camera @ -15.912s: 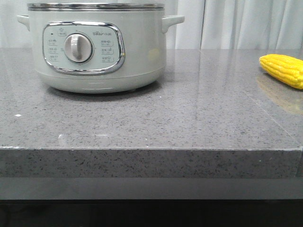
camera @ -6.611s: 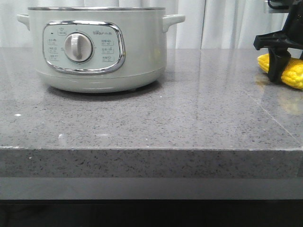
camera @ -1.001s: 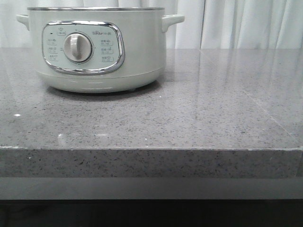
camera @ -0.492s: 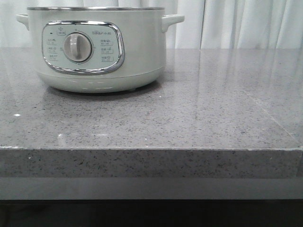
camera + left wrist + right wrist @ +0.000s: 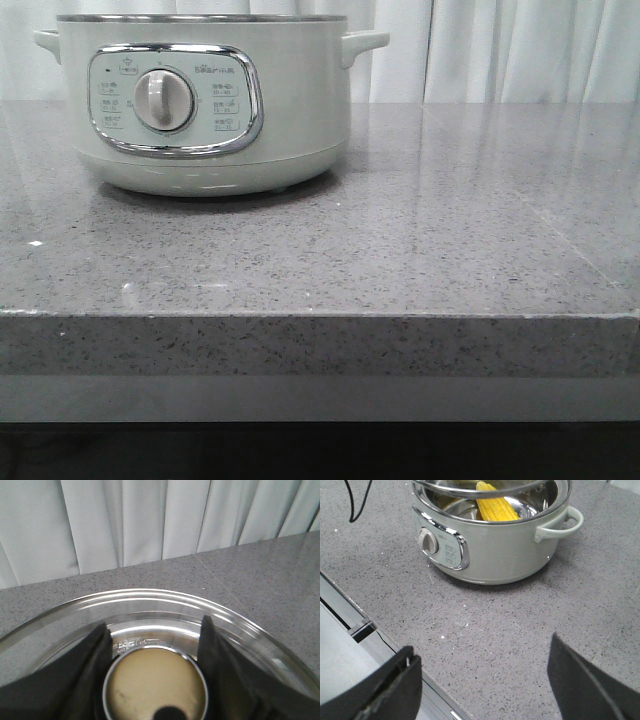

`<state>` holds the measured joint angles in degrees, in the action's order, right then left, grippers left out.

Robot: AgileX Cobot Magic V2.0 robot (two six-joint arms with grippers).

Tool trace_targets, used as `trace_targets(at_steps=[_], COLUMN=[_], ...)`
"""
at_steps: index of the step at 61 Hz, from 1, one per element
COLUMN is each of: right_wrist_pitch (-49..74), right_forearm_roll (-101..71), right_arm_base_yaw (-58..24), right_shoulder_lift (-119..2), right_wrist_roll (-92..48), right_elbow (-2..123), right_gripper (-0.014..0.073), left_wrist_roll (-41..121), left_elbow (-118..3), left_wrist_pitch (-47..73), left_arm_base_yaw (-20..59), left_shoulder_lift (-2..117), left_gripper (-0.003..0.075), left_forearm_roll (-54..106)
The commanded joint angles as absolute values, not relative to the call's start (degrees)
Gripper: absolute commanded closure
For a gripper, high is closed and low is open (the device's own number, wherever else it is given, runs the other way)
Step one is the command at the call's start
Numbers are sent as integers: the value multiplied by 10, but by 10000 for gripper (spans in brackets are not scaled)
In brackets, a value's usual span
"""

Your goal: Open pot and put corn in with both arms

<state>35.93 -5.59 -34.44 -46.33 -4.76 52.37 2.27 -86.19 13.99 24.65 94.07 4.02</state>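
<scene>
The pale grey-green pot (image 5: 205,100) stands at the back left of the counter with no lid on it. In the right wrist view the pot (image 5: 490,545) holds the yellow corn (image 5: 495,507), which leans inside the metal bowl. My left gripper (image 5: 155,627) is shut on the tan, chrome-rimmed knob (image 5: 155,685) of the glass lid (image 5: 165,605). The lid's rim (image 5: 445,488) shows just above the pot's opening. My right gripper (image 5: 481,647) is open and empty, above the counter in front of the pot. Neither gripper shows in the front view.
The grey speckled counter (image 5: 400,250) has its front edge (image 5: 320,315) close to the camera. White curtains (image 5: 500,50) hang behind it. A black cable (image 5: 357,505) hangs in the air near the pot. The counter's edge (image 5: 375,625) runs close to my right gripper.
The lid has left the pot, and the corn and my right gripper have left the counter's right side. My left gripper is moving with the lid.
</scene>
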Motion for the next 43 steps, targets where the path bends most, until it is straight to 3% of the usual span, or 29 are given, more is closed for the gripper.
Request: trace_targets(at_steps=[1, 43], right_wrist_pitch=[315, 315], right_forearm_roll=[-60, -60], right_arm_base_yaw=[-342, -342], right_shoulder_lift=[-458, -458], right_wrist_roll=[-49, -49], right_elbow=[538, 538], right_gripper=[52, 52], left_wrist_roll=[21, 20], left_elbow=[-891, -891], left_wrist_pitch=[34, 23], left_arm_base_yaw=[245, 246], left_shoulder_lift=[923, 958], left_gripper=[480, 480], left_forearm_roll=[48, 72])
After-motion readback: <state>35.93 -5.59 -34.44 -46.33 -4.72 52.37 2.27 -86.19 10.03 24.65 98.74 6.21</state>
